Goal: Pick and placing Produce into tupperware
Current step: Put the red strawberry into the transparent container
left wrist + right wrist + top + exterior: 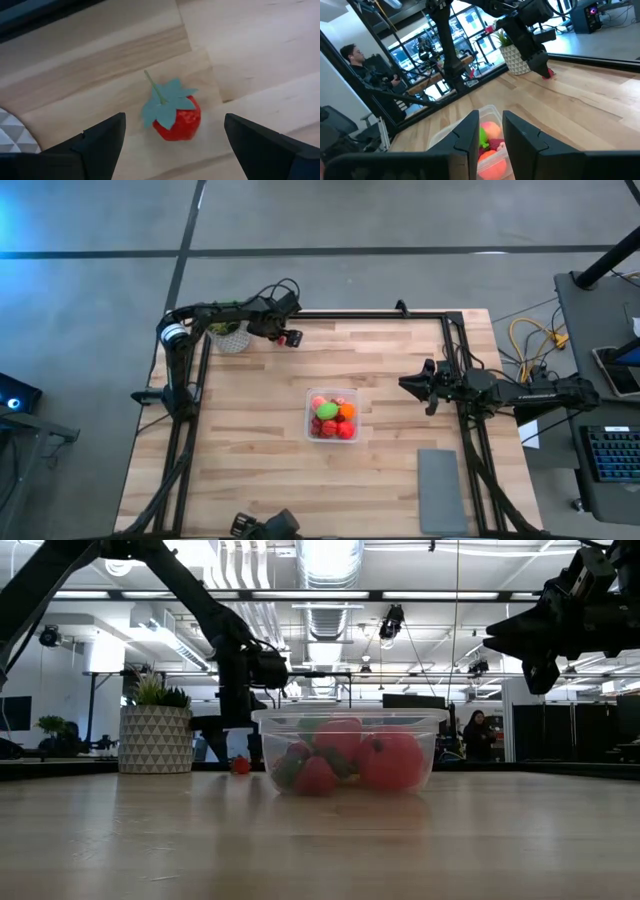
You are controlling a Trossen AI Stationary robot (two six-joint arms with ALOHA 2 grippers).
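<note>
A red toy strawberry (175, 117) with a green leaf cap lies on the wood near the table's far left corner (294, 339), beside the potted plant. My left gripper (172, 145) is open and low over it, one finger on each side, touching nothing. The clear tupperware (308, 425) stands mid-table and holds several fruits: red and orange balls and a lime-green piece (327, 410). In the low view its wall (350, 713) shows red fruit inside. My right gripper (403, 384) hovers raised to the right of the tupperware, its fingers a narrow gap apart (491, 125).
A potted plant (230, 335) in a white patterned pot stands at the far left corner, close to my left gripper. A flat grey pad (441, 490) lies near the right near corner. Black frame rails (370, 314) run along the far and side edges. A person (352, 55) sits beyond the table.
</note>
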